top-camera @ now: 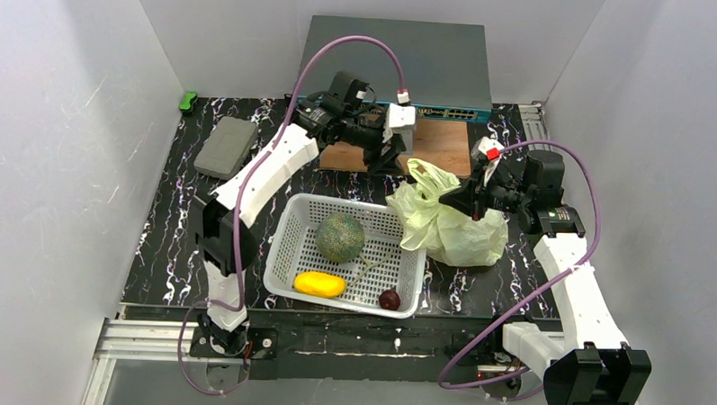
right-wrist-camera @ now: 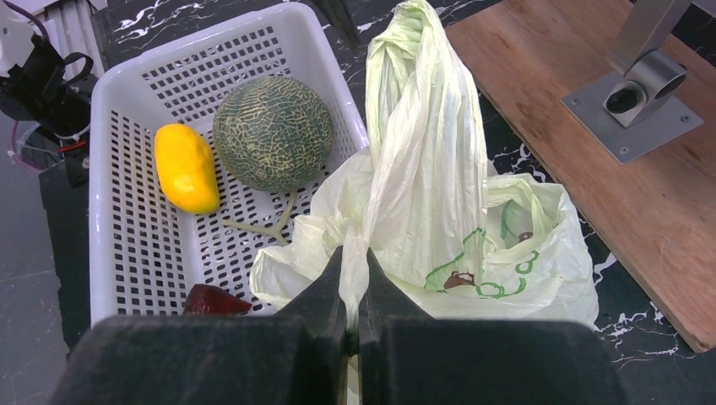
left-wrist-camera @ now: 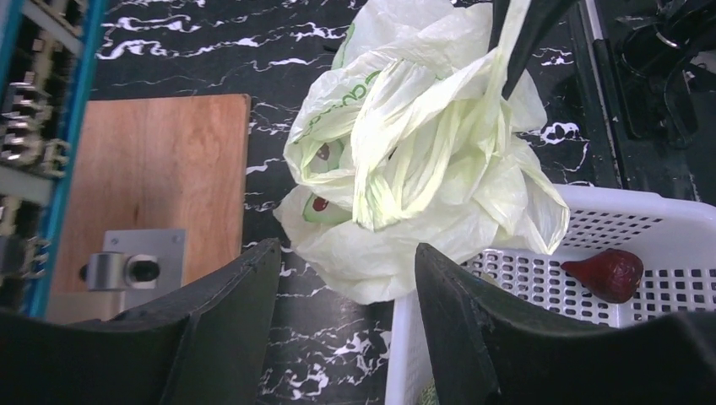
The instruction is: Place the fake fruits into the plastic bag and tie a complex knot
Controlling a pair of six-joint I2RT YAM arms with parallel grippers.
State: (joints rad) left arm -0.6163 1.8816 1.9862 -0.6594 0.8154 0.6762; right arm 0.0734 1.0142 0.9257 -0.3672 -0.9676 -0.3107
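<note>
Right gripper (right-wrist-camera: 353, 263) clamps the plastic bag (right-wrist-camera: 422, 169), left gripper (left-wrist-camera: 346, 253) open; thin film may slip or tear.

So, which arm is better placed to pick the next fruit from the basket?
Probably left: the left tool is open and empty near the basket, while the right tool is shut on the plastic bag, holding its top up.

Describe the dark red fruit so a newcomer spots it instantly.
Start at the white basket mid-table. In its near right corner lies the dark red fruit. It is the smallest and darkest piece there, unlike the large green melon and yellow mango.
</note>
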